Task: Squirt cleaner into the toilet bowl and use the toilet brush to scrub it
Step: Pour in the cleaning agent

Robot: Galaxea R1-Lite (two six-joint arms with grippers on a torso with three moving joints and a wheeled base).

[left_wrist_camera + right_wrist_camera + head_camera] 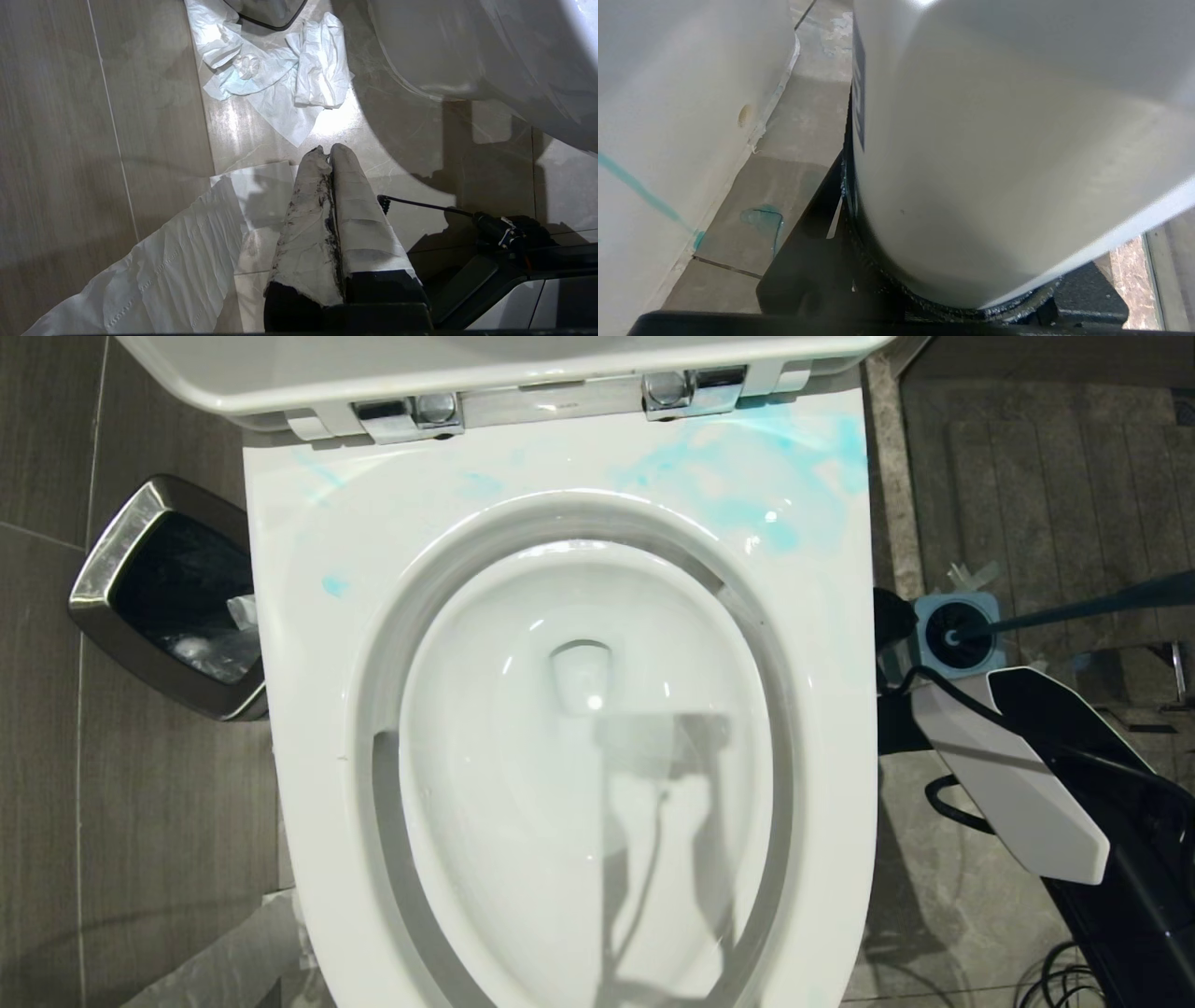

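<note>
While the left gripper (327, 151) hangs over floor tissue (280, 74), fingers together, the right gripper (859, 219) holds its fingers around the white cleaner (994, 154); contact cannot be told. Toilet bowl (579, 728): blue smears. Brush (1074, 607): in base, right of bowl.
</note>
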